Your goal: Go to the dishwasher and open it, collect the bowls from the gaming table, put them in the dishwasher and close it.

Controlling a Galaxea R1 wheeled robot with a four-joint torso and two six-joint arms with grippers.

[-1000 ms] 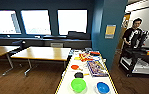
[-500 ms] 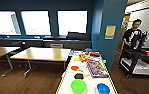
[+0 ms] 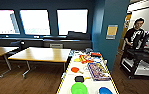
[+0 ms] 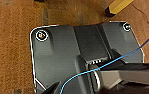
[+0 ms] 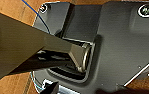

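The bowls, green bowl (image 3: 79,88) and blue bowl (image 3: 105,90), sit right ahead of you on the near end of the yellow-rimmed gaming table (image 3: 65,79), a person (image 3: 135,35) far right, and I cannot tell either hand's state.

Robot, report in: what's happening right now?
Pincers: cannot tell. Green bowl and blue bowl on gaming table just ahead. Toys and paddles beyond them.
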